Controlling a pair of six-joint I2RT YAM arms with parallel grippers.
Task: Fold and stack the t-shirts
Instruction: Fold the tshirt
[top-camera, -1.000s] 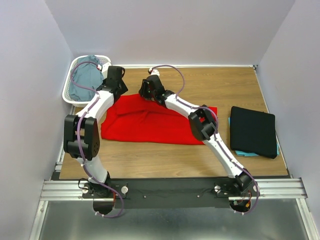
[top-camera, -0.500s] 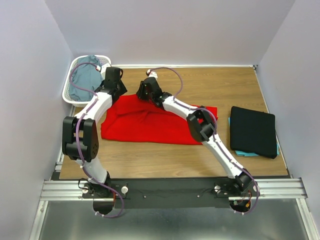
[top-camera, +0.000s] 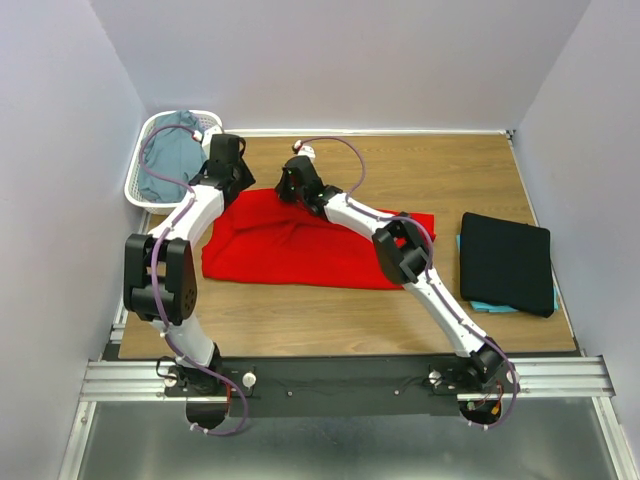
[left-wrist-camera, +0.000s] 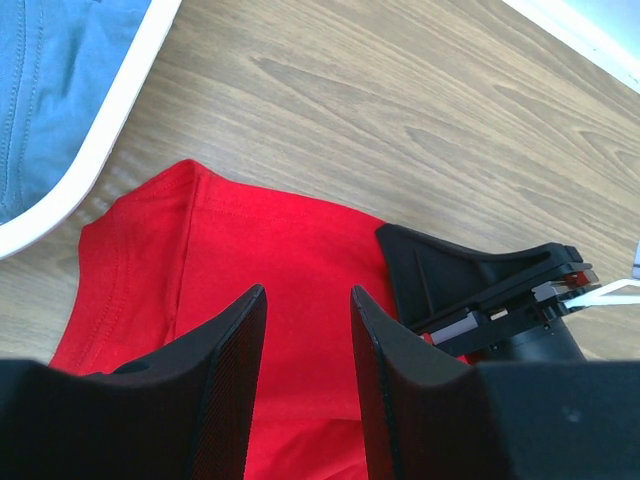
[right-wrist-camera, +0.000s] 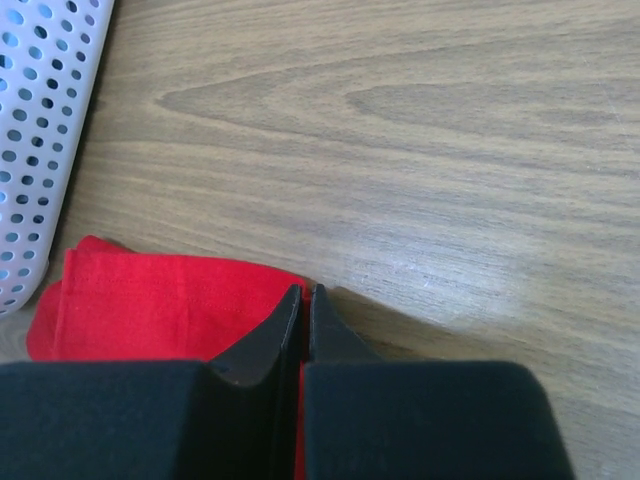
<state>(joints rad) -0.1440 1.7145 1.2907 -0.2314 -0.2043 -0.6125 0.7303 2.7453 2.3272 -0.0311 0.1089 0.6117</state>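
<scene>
My red t-shirt (top-camera: 300, 245) lies spread across the middle of the bench (top-camera: 450, 170), in the same spot as a second ago, with its far edge lumped up under both arms. What has changed is the right hand (right-wrist-camera: 302, 290): it has crept a little farther toward the shirt's far edge and its fingers, apart a moment ago, have come almost together, tips at the hem with a thin sliver of red showing between them, so I read it as nipped on the cloth. The left hand (left-wrist-camera: 308, 291) has shifted only slightly and is unchanged in spread; its fingers stand well apart over the shirt's far-left corner, holding nothing, just beside the right hand. Off to the right the black t-shirt (top-camera: 505, 262) sits folded on top of the teal t-shirt (top-camera: 490, 305), of which only an edge peeks out. At the far left corner the grey-blue t-shirt (top-camera: 165, 160) lies heaped in the white basket (top-camera: 140, 185).
</scene>
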